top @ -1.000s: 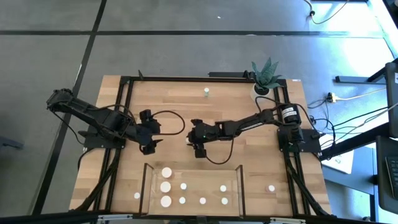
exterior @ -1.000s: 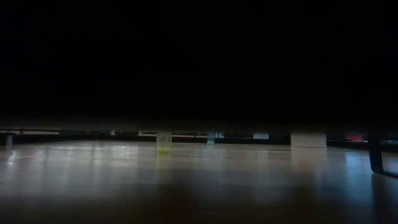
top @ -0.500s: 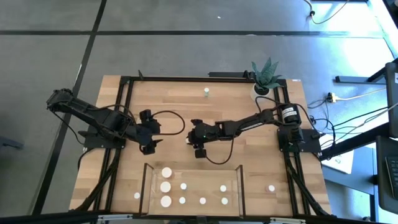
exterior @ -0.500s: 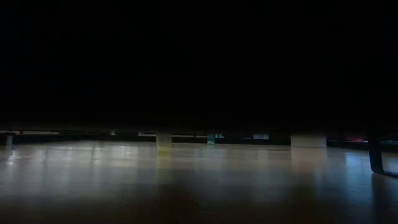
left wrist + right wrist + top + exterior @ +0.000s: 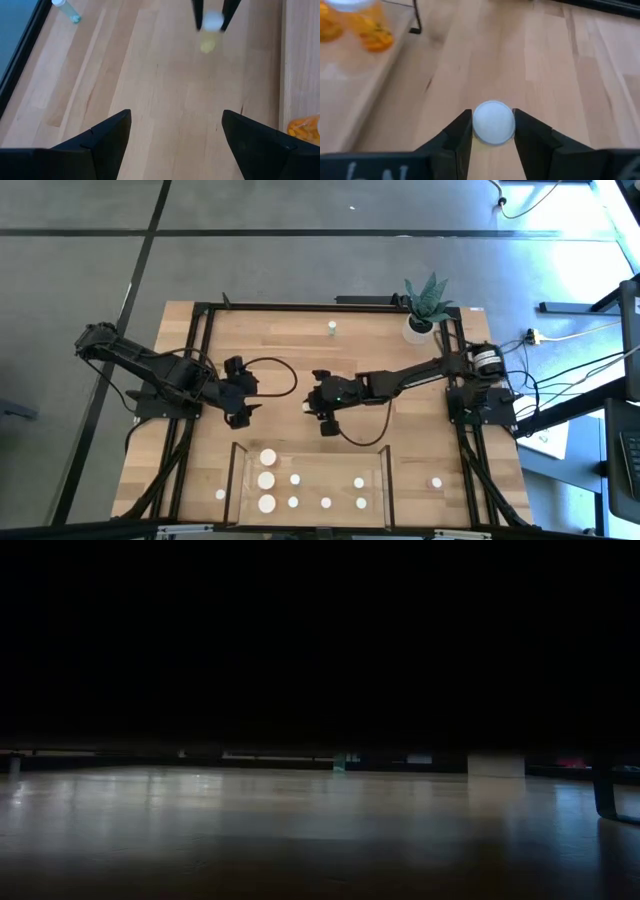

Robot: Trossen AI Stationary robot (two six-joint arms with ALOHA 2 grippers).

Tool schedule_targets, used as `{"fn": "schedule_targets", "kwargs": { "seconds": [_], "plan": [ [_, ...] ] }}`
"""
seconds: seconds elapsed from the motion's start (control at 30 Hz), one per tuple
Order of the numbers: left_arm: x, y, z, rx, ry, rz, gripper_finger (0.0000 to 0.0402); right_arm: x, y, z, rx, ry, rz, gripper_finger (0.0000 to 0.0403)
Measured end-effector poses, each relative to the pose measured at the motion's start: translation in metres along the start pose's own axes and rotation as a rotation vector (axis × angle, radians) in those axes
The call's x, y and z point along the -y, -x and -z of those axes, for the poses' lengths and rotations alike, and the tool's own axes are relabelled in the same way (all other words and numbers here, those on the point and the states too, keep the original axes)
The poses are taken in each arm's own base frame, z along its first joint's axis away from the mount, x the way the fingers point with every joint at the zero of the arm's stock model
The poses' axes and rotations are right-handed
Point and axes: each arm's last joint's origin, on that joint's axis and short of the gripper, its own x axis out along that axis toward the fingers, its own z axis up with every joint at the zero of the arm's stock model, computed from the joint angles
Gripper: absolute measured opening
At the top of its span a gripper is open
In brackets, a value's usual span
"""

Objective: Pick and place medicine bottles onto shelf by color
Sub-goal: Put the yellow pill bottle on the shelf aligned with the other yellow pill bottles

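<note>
**Right gripper holds a small bottle above the table, ready to carry it to the shelf**

The right gripper [image 5: 312, 406] sits over the middle of the wooden table [image 5: 290, 340], its two dark fingers [image 5: 457, 135] closed on either side of a small white-capped bottle [image 5: 493, 122]. Seen from the left wrist, the bottle has a yellowish body and appears to hang clear of the wood. The step in hand looks like the lift after a pick.

The left gripper [image 5: 240, 405] waits near the table's left side, its fingers spread wide and holding nothing.

The shelf [image 5: 310, 465], a light-wood board with dark frame bars, lies at the near edge of the table. Several white-capped bottles already stand on it, three wider ones at its left end. One more bottle [image 5: 331, 329] stands alone near the far edge, and another [image 5: 436, 482] stands right of the shelf.

The next move likely calls for carrying the held bottle to the shelf and setting it upright among bottles of matching colour, without knocking its neighbours.

A potted plant [image 5: 427, 302] stands at the far right corner. Grey floor surrounds the table, with cables at right.
</note>
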Motion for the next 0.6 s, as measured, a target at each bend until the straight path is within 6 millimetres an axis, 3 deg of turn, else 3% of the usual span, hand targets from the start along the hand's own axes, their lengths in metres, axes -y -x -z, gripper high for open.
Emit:
{"fn": "schedule_targets", "kwargs": {
  "seconds": [0.3,0.43,0.6],
  "plan": [
    [0.000,0.000,0.000,0.000,0.000,0.000,0.0306,-0.023,0.058,-0.018,-0.049,-0.016,-0.061,0.0133],
    [0.000,0.000,0.000,0.000,0.001,0.000,0.0306,-0.040,0.086,-0.024,-0.044,-0.014,-0.105,0.0133],
    [0.000,0.000,0.000,0.001,0.000,0.000,0.0306,-0.064,0.106,-0.026,-0.053,-0.026,-0.130,0.0133]
  ]
}}
